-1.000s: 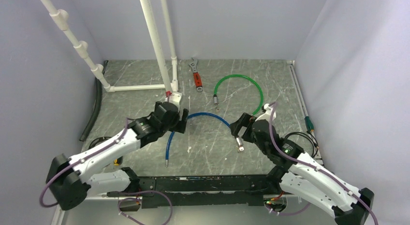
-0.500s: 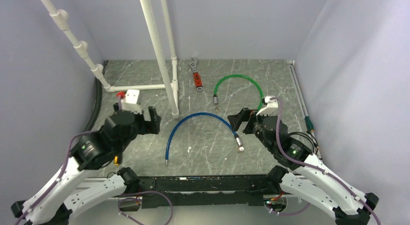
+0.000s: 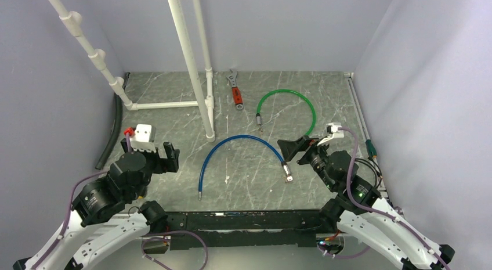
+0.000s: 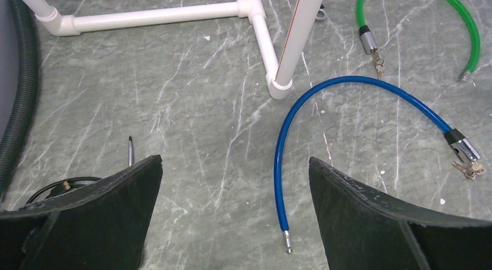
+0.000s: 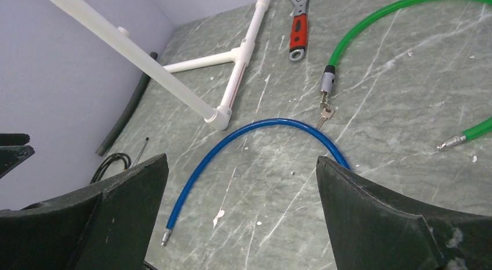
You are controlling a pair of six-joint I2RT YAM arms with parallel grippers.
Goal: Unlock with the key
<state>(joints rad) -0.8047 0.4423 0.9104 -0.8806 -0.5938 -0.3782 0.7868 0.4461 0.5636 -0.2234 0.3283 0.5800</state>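
Your left gripper and right gripper both stand spread, holding nothing. The key lies just beside the blue cable's silver lock end; likely light, stiff, slippery: pinch its head

Pale lavender walls enclose a grey-green, white-veined marbled desk on three sides under even light. A white PVC pipe frame stands far left.

No legible text, no readable labels or brand marks, no numbers, no signs
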